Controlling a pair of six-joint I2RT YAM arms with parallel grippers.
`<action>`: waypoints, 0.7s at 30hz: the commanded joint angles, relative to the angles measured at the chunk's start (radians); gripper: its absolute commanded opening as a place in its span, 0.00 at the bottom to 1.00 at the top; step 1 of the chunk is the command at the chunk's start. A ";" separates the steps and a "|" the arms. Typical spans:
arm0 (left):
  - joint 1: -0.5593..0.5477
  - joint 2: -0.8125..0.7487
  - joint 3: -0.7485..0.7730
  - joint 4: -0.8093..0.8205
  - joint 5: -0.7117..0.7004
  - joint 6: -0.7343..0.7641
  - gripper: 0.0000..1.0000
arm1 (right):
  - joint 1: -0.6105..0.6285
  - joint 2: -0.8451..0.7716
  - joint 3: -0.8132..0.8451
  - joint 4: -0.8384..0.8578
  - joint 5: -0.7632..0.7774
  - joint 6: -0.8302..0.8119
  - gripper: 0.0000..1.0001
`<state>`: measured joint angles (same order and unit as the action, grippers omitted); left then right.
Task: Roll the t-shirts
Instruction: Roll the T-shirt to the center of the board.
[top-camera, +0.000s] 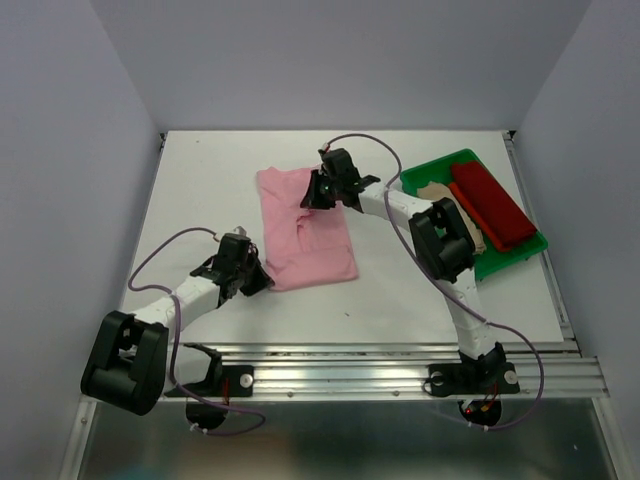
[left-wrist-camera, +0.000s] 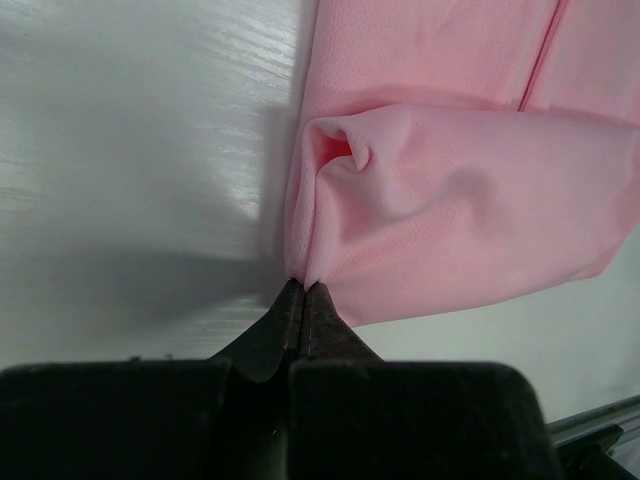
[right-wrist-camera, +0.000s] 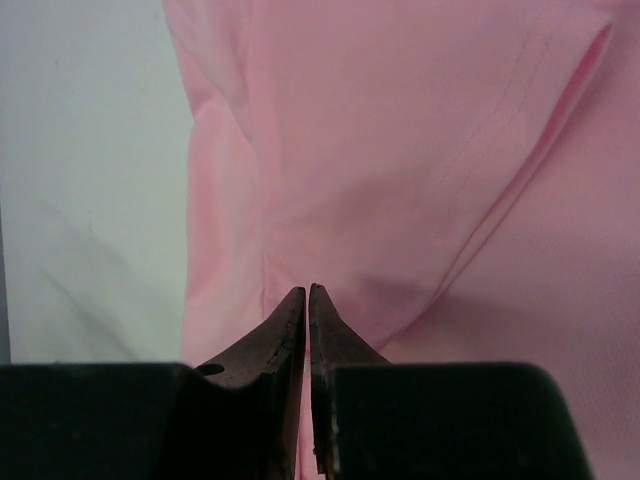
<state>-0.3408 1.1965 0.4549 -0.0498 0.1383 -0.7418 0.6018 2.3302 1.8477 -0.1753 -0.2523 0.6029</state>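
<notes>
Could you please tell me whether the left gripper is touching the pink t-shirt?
Touching. The left wrist view shows the left gripper shut, its tips pinching a folded edge of the pink t-shirt.

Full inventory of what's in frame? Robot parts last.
pink t-shirt: 1, light pink, folded, middle of the table
dark red shirt: 1, dark red, in the tray
beige shirt: 1, beige, in the tray, beside the red one
tray: 1, green, far right of the table
table: 1, white
rail: 1, silver, near edge
cables: 2, purple, along the arms
arms: 2, white and black
left pincer: 1, black, shut on the pink t-shirt's near corner
right pincer: 1, black, shut above the pink t-shirt
</notes>
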 joint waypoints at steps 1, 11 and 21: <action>-0.006 -0.012 -0.002 -0.004 0.001 0.010 0.00 | 0.000 -0.060 -0.103 0.056 -0.044 0.015 0.10; -0.006 -0.018 -0.004 -0.005 0.000 0.012 0.00 | 0.000 -0.045 -0.188 0.066 0.001 0.015 0.09; -0.004 -0.020 0.007 -0.012 0.001 0.013 0.00 | 0.000 -0.196 -0.209 0.065 0.067 -0.017 0.11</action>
<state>-0.3408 1.1965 0.4549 -0.0525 0.1383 -0.7414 0.5972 2.2517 1.6386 -0.1135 -0.2413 0.6174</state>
